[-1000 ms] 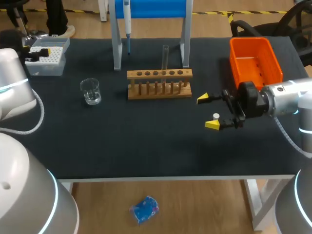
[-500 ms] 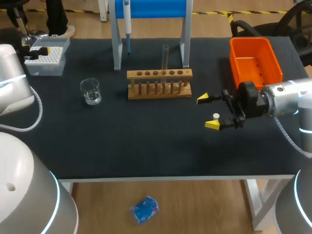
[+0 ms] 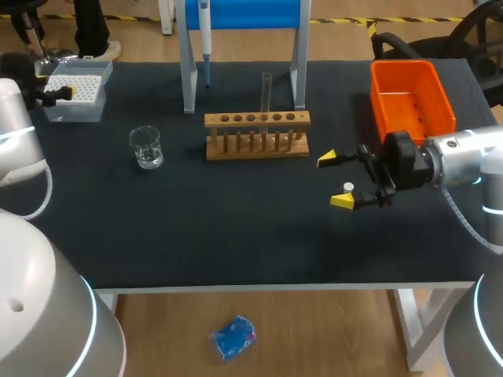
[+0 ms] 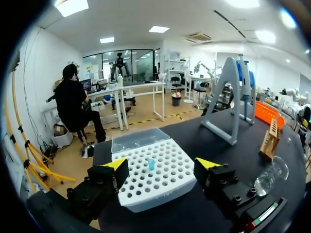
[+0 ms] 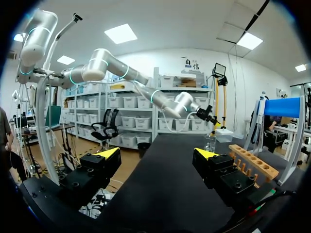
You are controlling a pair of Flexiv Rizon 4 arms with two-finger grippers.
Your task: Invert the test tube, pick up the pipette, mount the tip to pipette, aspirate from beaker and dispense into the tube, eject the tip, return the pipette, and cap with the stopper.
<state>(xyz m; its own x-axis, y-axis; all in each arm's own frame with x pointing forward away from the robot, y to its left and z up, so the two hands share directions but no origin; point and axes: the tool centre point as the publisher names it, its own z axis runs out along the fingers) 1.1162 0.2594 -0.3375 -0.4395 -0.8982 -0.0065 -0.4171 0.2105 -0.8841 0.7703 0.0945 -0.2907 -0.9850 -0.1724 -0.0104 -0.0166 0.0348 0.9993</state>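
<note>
Top of the pipette (image 3: 205, 31) runs off the head view's upper edge, same with the blue stand (image 3: 242, 14) it hangs on. The test tube (image 3: 266, 93) is clear glass and its lower end sits behind the wooden rack (image 3: 257, 135), so can't tell what's in it. Beaker (image 3: 146, 147) is too small to make out any liquid level. Left gripper (image 3: 56, 90) is in plain view over the white tip box, a yellow fingertip showing. There's a tiny white thing (image 3: 348, 187) right by the right gripper (image 3: 334, 179)'s nearer fingertip. Can't say what it is or if it touches.
</note>
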